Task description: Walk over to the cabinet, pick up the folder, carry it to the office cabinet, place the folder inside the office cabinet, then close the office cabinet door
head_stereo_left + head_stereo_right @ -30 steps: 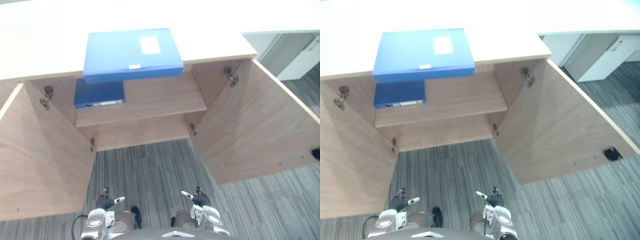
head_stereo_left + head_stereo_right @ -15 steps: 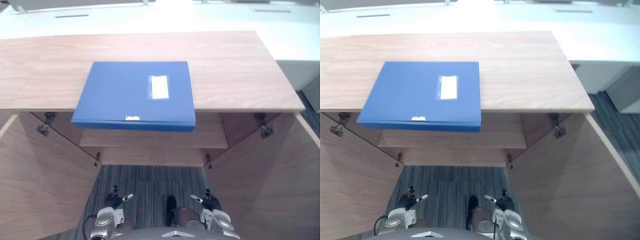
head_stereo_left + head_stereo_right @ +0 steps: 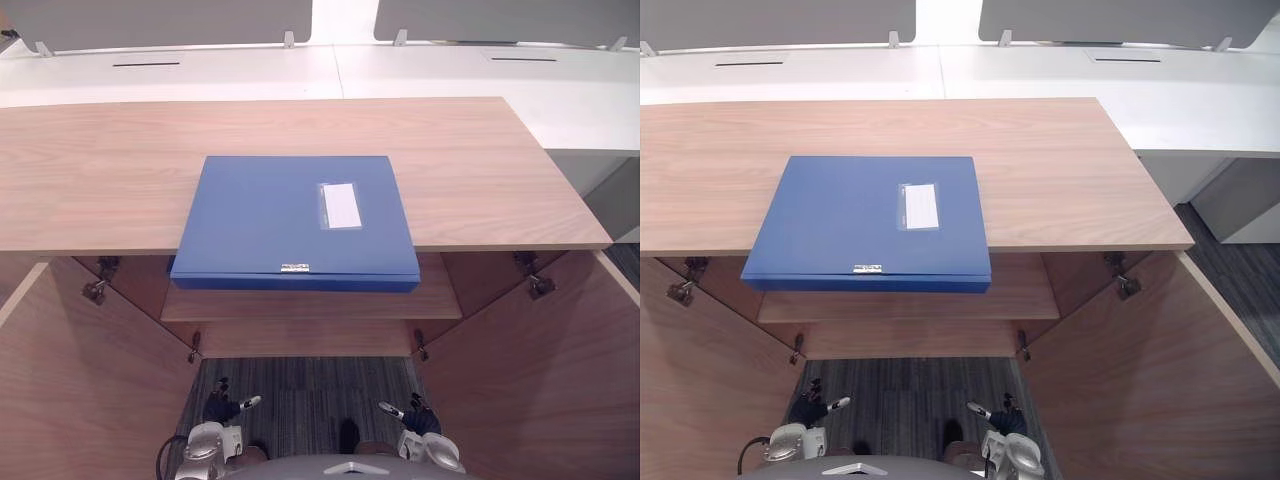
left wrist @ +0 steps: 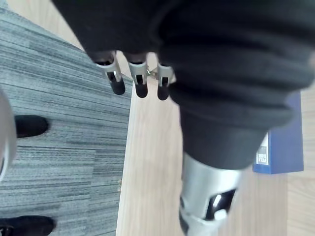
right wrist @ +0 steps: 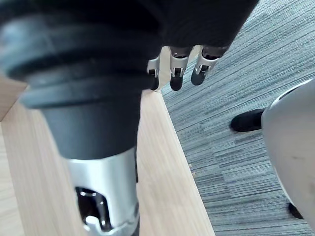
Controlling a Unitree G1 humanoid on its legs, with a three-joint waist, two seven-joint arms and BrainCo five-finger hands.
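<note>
Blue folder lies on the cabinet's top surface, near edge overhanging; left hand and right hand hang low, fingers relaxed, empty; a clumsy reach could tip it off.

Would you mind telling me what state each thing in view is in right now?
folder: closed, lying flat on the cabinet top, near edge overhanging the front.
left cabinet door: swung open.
right cabinet door: swung open.
left hand: open, empty, low over the carpet.
right hand: open, empty, low over the carpet.
</note>
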